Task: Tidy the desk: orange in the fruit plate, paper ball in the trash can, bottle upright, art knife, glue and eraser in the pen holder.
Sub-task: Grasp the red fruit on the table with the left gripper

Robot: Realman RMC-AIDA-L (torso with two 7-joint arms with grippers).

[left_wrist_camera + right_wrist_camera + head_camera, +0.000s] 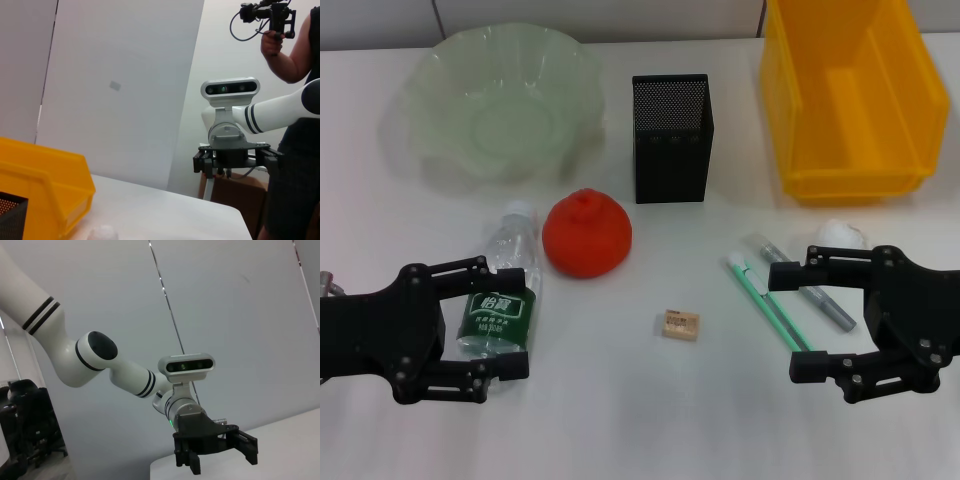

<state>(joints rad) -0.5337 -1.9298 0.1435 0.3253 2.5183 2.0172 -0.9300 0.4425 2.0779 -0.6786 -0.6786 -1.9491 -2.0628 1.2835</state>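
The orange (586,233), a red-orange round fruit with a small knob on top, lay on the white desk (620,410) just beside the clear plastic bottle (504,293) with its green label and white cap, which lay on its side. Nothing looked sorted yet: the translucent pale green fruit plate (450,70) with its ruffled rim sat far left with nothing in it, and the bright yellow rectangular trash can (800,120) stood far right with the tall black mesh pen holder (671,140) between them.

The left gripper (505,315) hovered high at the near left, its black fingers spread apart well above the bottle's labelled body, not closed on it. The orange lay just past it, toward the plate. The right gripper (802,320) hovered at the near right with fingers also spread. The slim mint-green art knife (768,303) and the thin grey-silver glue stick (802,283) lay side by side below and just beyond its fingertips, the crumpled white paper ball (841,234) sat behind it near the can, and the small tan eraser (681,324) lay apart toward the middle.

The task seemed at its very start. The left arm would need either to close on the bottle and stand it up, or to shift onto the orange.
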